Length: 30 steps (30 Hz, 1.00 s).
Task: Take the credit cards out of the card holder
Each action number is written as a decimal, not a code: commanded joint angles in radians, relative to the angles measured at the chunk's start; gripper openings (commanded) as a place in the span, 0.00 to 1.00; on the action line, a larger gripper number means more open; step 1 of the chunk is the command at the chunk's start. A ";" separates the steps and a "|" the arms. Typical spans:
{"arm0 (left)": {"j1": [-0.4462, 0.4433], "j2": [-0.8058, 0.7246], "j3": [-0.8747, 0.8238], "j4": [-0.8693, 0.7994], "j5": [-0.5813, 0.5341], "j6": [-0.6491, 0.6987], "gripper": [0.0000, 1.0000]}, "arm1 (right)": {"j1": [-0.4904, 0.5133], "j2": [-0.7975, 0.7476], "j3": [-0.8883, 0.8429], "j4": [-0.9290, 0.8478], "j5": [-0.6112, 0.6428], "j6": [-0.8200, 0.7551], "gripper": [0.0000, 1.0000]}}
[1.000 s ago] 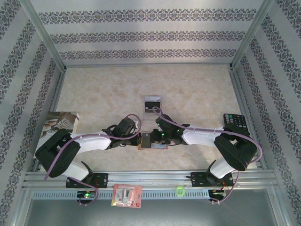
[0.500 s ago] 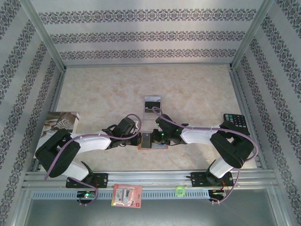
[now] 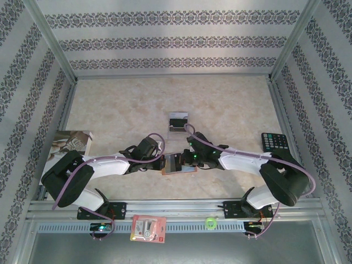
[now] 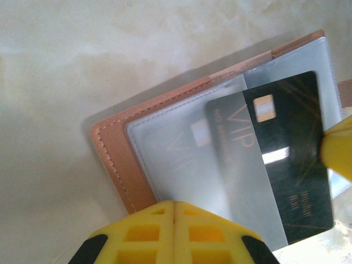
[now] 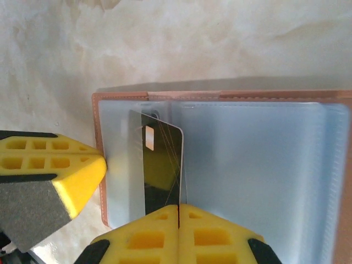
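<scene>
The reddish-brown card holder [image 3: 177,164] lies open on the table between my two grippers. My left gripper [image 4: 175,204] is shut, its yellow tips pressing on the clear sleeve at the card holder's [image 4: 118,159] edge. My right gripper [image 5: 179,207] is shut on a dark credit card [image 5: 161,165] with a gold chip, which sticks partway out of a sleeve. That credit card [image 4: 291,165] reads VIP, and a second one [image 4: 184,151] shows faintly inside the sleeve. A clear plastic case [image 3: 178,121] with a dark thing in it sits on the table farther back.
A black calculator [image 3: 274,142] lies at the right wall and a printed magazine [image 3: 72,141] at the left. A red-and-white packet [image 3: 148,228] and a green ring [image 3: 210,223] sit on the near rail. Patterned walls enclose the table.
My right gripper has closed onto the dark card and the right arm has shifted a little to the right. The left arm has stayed put on the holder.
</scene>
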<state>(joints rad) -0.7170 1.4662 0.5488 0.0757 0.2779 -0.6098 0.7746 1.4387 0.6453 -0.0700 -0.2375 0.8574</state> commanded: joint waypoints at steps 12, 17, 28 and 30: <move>0.025 0.028 0.015 -0.061 0.016 0.017 0.00 | 0.077 -0.048 0.140 -0.332 0.216 -0.117 0.00; 0.026 0.039 0.023 -0.059 0.023 0.023 0.00 | 0.119 0.032 0.185 -0.310 0.204 -0.119 0.00; 0.031 0.038 0.022 -0.056 0.027 0.022 0.00 | 0.126 0.071 0.191 -0.250 0.186 -0.109 0.17; 0.031 0.040 0.023 -0.057 0.026 0.023 0.00 | 0.122 0.062 0.195 -0.267 0.198 -0.120 0.10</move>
<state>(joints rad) -0.6971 1.4815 0.5632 0.0719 0.3061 -0.6083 0.8944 1.5082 0.8276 -0.3252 -0.0593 0.7506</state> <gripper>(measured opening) 0.063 0.126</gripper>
